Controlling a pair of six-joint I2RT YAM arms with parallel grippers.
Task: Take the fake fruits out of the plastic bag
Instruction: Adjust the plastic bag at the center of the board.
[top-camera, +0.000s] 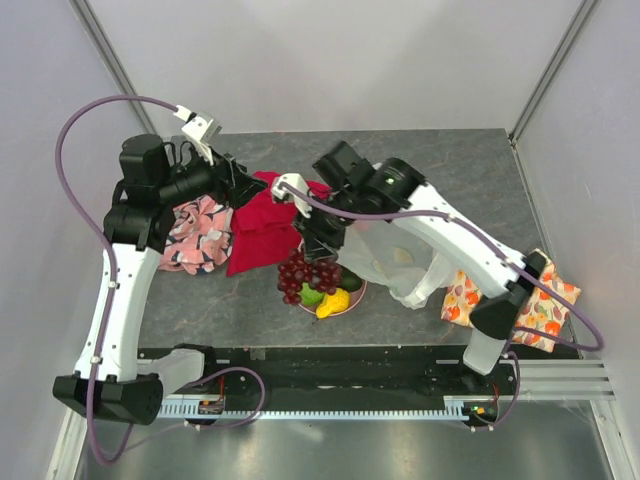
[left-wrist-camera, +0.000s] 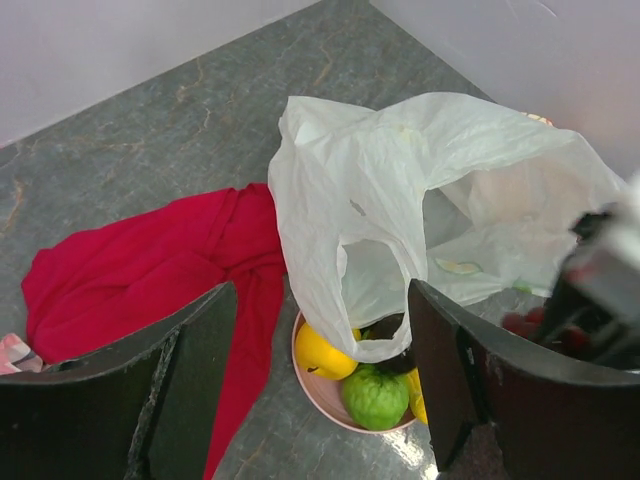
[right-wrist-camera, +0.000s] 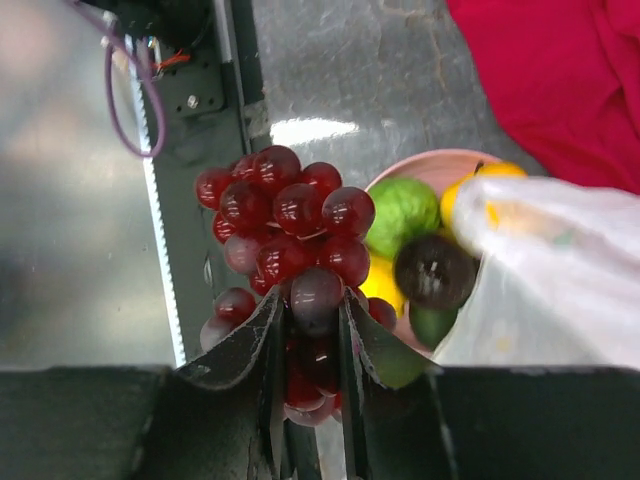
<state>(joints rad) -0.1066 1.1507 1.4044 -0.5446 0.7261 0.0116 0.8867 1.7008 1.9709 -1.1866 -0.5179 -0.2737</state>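
My right jaws are clamped on the one grape bunch (right-wrist-camera: 290, 230), low in the middle of the right wrist view, with the grapes just left of the single pink plate (right-wrist-camera: 430, 165). On that plate I count one lime (right-wrist-camera: 400, 210), one dark avocado (right-wrist-camera: 435, 270), one green avocado and two yellow fruits (left-wrist-camera: 320, 355). The one plastic bag (left-wrist-camera: 400, 200) fills the centre right of the left wrist view, its lower edge draped over the plate's fruit. My left jaws stand wide apart, holding nothing. One red cloth (left-wrist-camera: 150, 260) lies on the bench (top-camera: 470, 170) left of the bag
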